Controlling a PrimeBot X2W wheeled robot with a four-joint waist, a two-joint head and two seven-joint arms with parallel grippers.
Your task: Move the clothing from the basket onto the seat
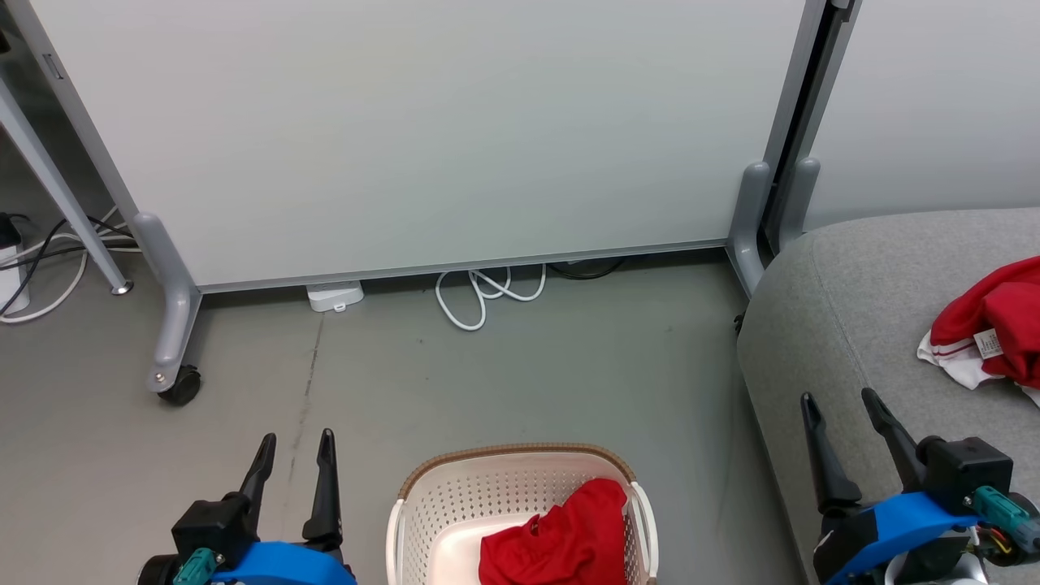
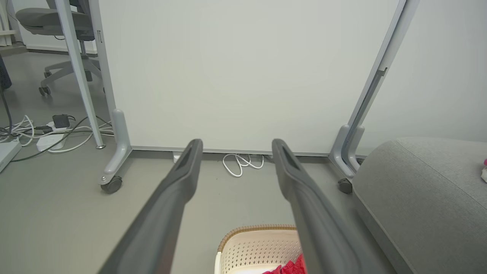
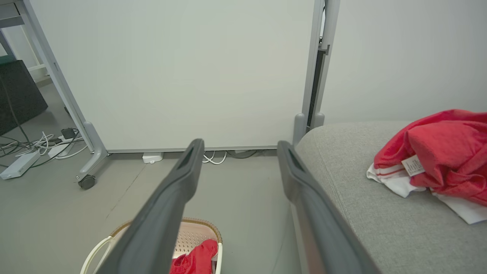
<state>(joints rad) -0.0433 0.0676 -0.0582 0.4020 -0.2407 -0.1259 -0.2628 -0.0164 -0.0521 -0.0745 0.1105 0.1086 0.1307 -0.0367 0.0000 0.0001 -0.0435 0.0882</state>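
Left tool [image 1: 297, 439]: fingers apart, empty. Right of it, the perforated cream plastic basket [image 1: 455, 496] with its brown woven-look rim holds a crumpled red garment [image 1: 569, 536]. Right tool [image 1: 838, 398], likewise spread and empty, hangs by the rounded grey fabric seat [image 1: 829, 309]. Beyond it, to its right, a second red garment [image 1: 991, 313], white-trimmed, lies on the seat.

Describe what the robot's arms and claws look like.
The left claw and right claw each have two long, dark, tapering fingers on a black block, fixed to a bright blue wrist shell with a teal connector. Thin coloured wires show beside the right one's connector.
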